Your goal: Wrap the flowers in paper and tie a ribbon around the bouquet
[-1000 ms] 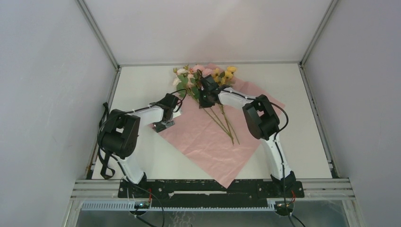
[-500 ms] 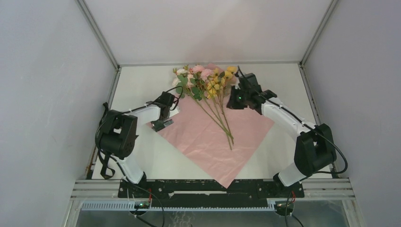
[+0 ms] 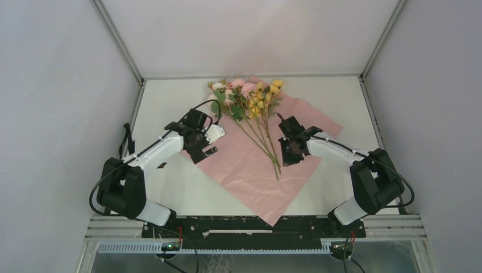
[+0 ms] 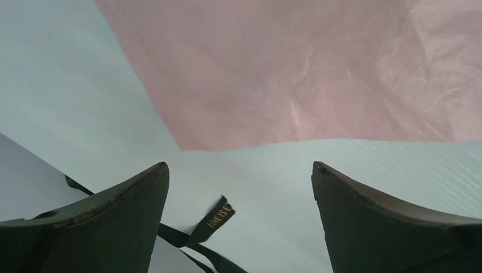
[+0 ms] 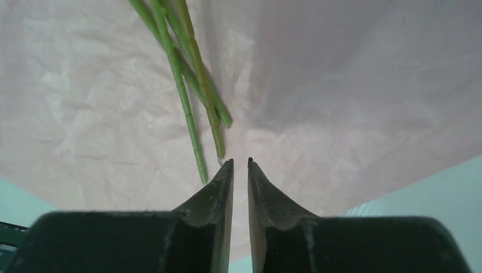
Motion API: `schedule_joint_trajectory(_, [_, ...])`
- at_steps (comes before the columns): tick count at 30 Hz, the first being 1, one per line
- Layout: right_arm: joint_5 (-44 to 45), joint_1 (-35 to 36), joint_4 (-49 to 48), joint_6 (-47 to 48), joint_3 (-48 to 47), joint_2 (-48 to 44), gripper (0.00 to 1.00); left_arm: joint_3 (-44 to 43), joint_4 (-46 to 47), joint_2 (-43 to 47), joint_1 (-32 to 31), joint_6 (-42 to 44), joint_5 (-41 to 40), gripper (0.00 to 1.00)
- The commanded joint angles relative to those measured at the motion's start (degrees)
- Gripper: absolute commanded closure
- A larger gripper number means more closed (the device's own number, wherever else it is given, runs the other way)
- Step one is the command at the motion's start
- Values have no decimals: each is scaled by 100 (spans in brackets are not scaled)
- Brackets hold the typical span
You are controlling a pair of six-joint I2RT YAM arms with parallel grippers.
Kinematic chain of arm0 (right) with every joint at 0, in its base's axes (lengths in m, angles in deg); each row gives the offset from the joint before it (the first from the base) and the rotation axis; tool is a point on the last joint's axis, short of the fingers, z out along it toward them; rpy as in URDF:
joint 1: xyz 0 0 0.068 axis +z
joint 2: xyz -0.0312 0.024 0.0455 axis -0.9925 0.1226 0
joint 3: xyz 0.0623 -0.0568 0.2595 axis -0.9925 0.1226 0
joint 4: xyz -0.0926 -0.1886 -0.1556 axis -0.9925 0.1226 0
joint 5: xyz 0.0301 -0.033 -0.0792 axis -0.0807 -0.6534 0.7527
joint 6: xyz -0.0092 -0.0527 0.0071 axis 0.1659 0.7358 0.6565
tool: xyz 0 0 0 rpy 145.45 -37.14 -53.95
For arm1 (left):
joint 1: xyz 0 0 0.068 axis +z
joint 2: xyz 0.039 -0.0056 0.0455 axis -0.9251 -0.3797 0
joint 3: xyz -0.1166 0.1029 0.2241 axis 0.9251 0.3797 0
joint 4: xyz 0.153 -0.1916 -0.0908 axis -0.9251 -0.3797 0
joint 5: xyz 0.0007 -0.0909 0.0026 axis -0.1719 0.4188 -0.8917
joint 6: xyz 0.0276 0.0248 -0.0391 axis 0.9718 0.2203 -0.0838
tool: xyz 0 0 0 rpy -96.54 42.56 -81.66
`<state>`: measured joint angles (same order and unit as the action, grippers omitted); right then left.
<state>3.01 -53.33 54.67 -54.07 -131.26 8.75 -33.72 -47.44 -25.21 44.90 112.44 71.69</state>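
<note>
The flowers [image 3: 250, 95], with pink, yellow and cream blooms, lie loose on the flat pink paper [image 3: 250, 176], their stalks [image 3: 266, 145] pointing toward me. No wrapped bouquet is in view. My right gripper [image 3: 287, 159] hovers just right of the stalk ends [image 5: 196, 108], its jaws a narrow crack apart [image 5: 240, 162] with nothing between them. My left gripper [image 3: 206, 151] stands wide open [image 4: 240, 168] over the table at the paper's left corner [image 4: 295, 74]. A dark ribbon [image 4: 219, 215] with gold print lies curled below it.
Grey enclosure walls [image 3: 68, 114] close in on both sides and the back. The paper's near corner [image 3: 274, 219] overhangs the black rail at the table's front. White table surface [image 3: 170, 193] shows left of the sheet.
My right arm left the blooms, swung out right, then came back low to the stalk ends with its jaws cracked open. The left arm rose a little and turned at the paper's left corner.
</note>
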Motion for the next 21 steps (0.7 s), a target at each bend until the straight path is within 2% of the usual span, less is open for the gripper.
schedule_joint_trajectory(1, [410, 126, 218, -122, 266, -198, 77, 155, 28, -314, -5, -196, -107, 0])
schedule_joint_trajectory(6, [196, 337, -240, -317, 613, 121, 77, 274, 441, -790, -46, -118, -1003, 0])
schedule_joint_trajectory(9, [201, 671, -523, -538, 687, 487, 78, 192, 498, -856, -19, -161, -1190, 0])
schedule_joint_trajectory(15, [-695, 1188, -1535, -1066, 678, 960, 80, -282, 389, -744, 441, -198, -1020, 0])
schedule_joint_trajectory(17, [-714, 1219, -1575, -1107, 633, 921, 80, -377, 322, -627, 518, -199, -991, 0])
schedule_joint_trajectory(21, [-657, 1184, -1319, -681, 607, 316, 80, -149, 14, 22, 434, 141, -81, 0])
